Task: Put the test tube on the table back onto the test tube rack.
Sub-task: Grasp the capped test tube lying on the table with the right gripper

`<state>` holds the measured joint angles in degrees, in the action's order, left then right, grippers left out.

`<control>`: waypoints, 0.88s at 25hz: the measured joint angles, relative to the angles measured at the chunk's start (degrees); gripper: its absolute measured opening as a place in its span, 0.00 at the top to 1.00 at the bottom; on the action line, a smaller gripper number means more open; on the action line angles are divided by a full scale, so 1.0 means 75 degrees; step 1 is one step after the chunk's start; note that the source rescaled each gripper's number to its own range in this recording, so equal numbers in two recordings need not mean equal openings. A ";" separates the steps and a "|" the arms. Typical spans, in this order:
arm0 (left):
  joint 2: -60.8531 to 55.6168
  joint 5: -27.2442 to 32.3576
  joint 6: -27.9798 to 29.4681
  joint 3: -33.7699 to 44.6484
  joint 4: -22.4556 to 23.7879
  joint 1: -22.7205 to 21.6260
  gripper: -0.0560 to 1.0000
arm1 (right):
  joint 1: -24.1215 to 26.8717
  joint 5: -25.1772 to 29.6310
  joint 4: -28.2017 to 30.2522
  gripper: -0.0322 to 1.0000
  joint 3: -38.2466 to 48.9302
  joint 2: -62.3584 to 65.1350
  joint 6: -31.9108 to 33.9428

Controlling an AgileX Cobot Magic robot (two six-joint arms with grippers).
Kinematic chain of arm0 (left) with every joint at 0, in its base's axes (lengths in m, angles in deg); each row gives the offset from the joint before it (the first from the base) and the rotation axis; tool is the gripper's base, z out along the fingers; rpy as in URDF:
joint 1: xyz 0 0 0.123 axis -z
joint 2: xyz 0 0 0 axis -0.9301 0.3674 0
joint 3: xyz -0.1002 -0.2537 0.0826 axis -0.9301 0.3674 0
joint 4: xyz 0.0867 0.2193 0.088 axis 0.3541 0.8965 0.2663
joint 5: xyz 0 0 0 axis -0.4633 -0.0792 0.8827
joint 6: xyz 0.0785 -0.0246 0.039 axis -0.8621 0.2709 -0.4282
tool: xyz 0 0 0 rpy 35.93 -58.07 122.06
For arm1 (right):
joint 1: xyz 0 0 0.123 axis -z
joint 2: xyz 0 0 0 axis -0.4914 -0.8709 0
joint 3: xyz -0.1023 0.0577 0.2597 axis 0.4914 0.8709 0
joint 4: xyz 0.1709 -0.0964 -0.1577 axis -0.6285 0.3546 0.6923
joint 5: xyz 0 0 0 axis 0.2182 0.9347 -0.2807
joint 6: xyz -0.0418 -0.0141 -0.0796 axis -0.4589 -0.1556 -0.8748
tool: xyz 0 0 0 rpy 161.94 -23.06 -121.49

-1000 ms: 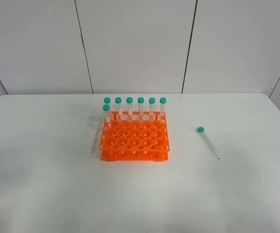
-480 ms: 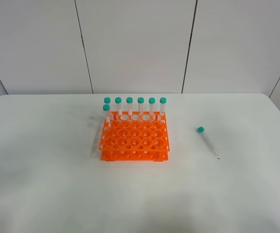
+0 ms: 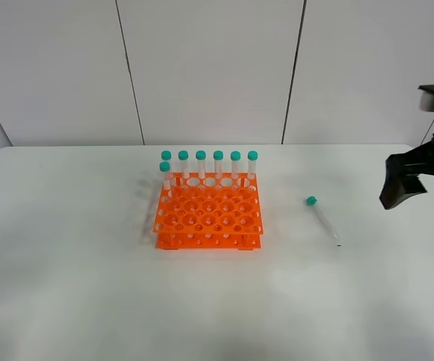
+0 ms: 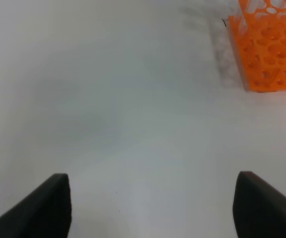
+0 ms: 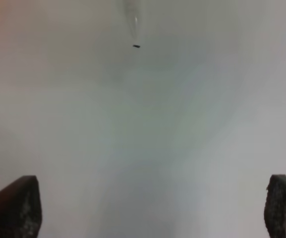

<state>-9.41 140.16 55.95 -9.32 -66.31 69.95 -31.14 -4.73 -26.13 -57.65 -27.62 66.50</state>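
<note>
Lying flat on the table, the test tube rests well ahead of the spread right fingers.

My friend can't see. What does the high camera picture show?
A teal-capped test tube lies on the white table, right of an orange test tube rack holding seven upright tubes. The robot's right claw hangs at the far right, not touching the lying tube.
</note>
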 joint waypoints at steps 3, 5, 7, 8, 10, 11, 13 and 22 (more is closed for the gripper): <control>0.0000 0.0000 0.0000 0.0000 0.0000 0.0000 0.12 | 0.0000 -0.0265 0.0103 0.00 -0.0530 -0.1230 0.0000; 0.0000 0.0000 0.0000 0.0000 0.0000 0.0000 0.12 | -0.0035 -0.0550 0.0079 0.00 -0.0848 -0.1895 -0.0049; 0.0000 0.0000 0.0000 0.0000 0.0000 0.0000 0.12 | -0.0171 -0.0934 0.0034 0.00 -0.1012 -0.2336 -0.0298; 0.0000 0.0000 0.0000 0.0000 0.0000 0.0000 0.12 | -0.0283 -0.1075 -0.0012 0.00 -0.1041 -0.2514 -0.0441; 0.0000 0.0000 0.0000 0.0000 0.0000 0.0000 0.12 | -0.0507 -0.1332 -0.0052 0.00 -0.1052 -0.2759 -0.0578; 0.0000 0.0000 0.0000 0.0000 0.0000 0.0000 0.12 | -0.0600 -0.1454 -0.0067 0.00 -0.1052 -0.2851 -0.0586; 0.0000 0.0000 0.0000 0.0000 0.0000 0.0000 0.12 | -0.0669 -0.1808 -0.0095 0.00 -0.1052 -0.2976 -0.0531; 0.0000 0.0000 0.0000 0.0000 0.0000 0.0000 0.12 | -0.0495 -0.2470 -0.0080 0.00 -0.1073 -0.3302 -0.0384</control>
<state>-9.41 140.16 55.95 -9.32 -66.31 69.95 -34.85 -23.26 -26.73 -65.70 -52.39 63.62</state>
